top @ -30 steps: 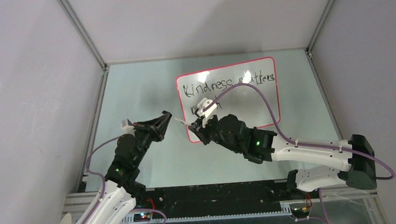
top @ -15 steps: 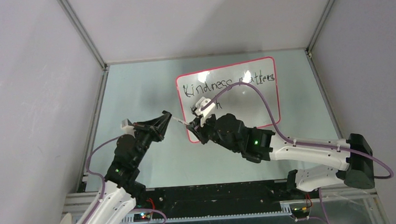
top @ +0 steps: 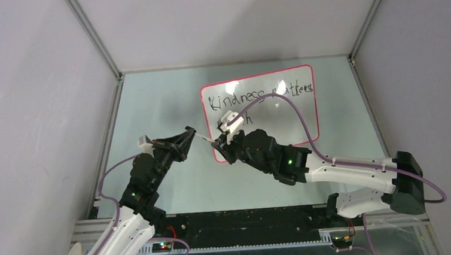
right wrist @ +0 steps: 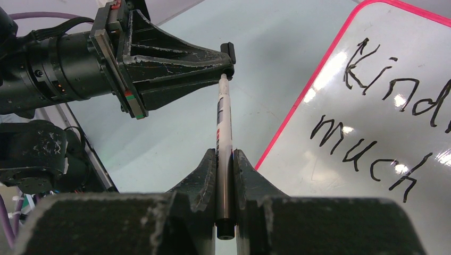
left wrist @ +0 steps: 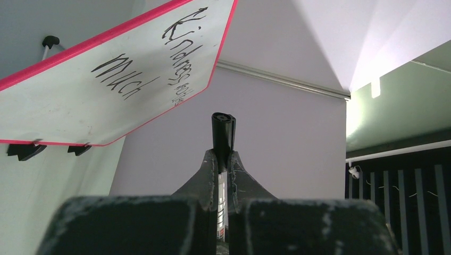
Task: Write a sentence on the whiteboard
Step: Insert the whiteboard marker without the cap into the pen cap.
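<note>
Sentence (right wrist: 367, 143) reads finished. The whiteboard (top: 294, 119) lies flat toward the table's far edge. My right gripper (right wrist: 225, 159) clamps the marker (right wrist: 223, 119), its long axis aimed tip-first at the cap (right wrist: 228, 51) pinched in my left gripper (left wrist: 222, 159), off the board's near-left corner. Tip is at the cap's mouth, so I judge capping is next.

The right gripper (right wrist: 224, 159) clamps a slim white-and-grey marker pen (right wrist: 222, 114). The pen's tip reaches a small black plastic cap (right wrist: 228, 50) pinched by the left gripper (right wrist: 229, 59). Right of the pen lies a glossy pink-rimmed whiteboard (right wrist: 298, 109) bearing a black handwritten sentence (right wrist: 367, 154).
</note>
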